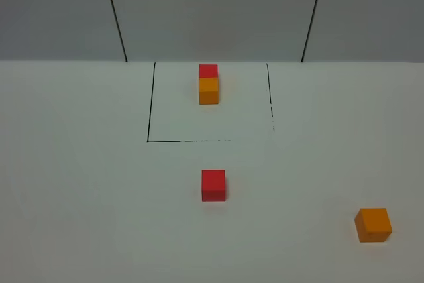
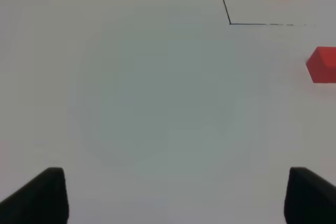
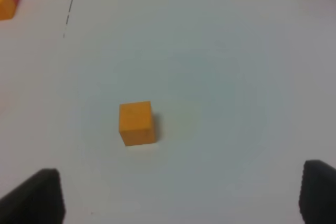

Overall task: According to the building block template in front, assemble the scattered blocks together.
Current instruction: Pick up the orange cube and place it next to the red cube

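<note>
Plainly, neither gripper held anything. The left gripper (image 2: 173,196) stood wide, with only bare desk (image 1: 73,190) between its dark fingers. The right gripper (image 3: 181,196) was spread just as wide, and the orange cube (image 1: 373,224) lay ahead of it, untouched.

In the high view, the template (image 1: 208,84) sat at upper centre inside the black square (image 1: 151,104), its red block showing just above its orange one and touching it. The red cube (image 1: 213,185) lay at centre, below the square's lower line. The orange cube lay well apart from it at lower right.

Both loose cubes looked rigid, matte and probably light, with flat faces and crisp edges. They should not crush or slip easily, but a single finger touching first could push one across the smooth desk. The sound hold would be on two opposite side faces, fingers square to them and about mid-height. The orange cube appeared a little turned, so the wrist would likely need to match its angle.

No brand, label or writing could be read on anything.
</note>
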Action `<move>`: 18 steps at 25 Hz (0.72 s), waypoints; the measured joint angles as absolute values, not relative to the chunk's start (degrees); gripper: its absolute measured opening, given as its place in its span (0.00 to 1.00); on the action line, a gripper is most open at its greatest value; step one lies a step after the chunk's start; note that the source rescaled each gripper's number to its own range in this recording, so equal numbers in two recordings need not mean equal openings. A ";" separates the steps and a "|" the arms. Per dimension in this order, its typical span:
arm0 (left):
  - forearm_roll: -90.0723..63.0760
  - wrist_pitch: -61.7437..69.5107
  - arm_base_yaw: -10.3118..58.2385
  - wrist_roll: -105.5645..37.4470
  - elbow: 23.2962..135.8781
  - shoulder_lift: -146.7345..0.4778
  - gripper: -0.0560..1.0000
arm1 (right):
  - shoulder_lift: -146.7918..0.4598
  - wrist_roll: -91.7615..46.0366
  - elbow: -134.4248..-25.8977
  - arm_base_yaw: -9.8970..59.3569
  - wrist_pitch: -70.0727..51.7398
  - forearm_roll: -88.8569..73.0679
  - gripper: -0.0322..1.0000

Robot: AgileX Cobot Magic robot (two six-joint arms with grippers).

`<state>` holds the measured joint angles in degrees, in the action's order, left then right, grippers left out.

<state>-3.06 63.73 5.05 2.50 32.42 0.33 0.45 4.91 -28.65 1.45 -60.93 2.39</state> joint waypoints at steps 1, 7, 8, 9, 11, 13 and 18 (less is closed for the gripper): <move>-3.54 63.29 5.05 2.04 31.98 0.33 0.82 | 0.45 4.91 -28.65 1.45 -60.93 2.39 0.79; -7.80 60.51 5.05 -4.97 29.10 0.33 0.82 | 0.45 4.91 -28.65 1.45 -60.93 2.39 0.79; -8.03 60.42 5.05 -5.35 28.98 0.33 0.82 | 0.45 4.91 -28.65 1.45 -60.93 2.39 0.79; -8.18 60.36 5.05 -5.42 28.98 0.33 0.82 | 0.45 4.91 -28.65 1.45 -60.93 2.39 0.79; -8.11 60.12 5.05 -5.42 28.98 0.33 0.81 | 0.45 4.91 -28.65 1.45 -60.93 2.39 0.79; -7.82 60.12 5.05 -4.74 28.98 0.33 0.79 | 0.45 4.91 -28.65 1.45 -60.93 2.39 0.79; -6.17 60.01 5.05 -2.99 28.98 0.33 0.73 | 0.45 4.91 -28.65 1.45 -60.93 2.39 0.79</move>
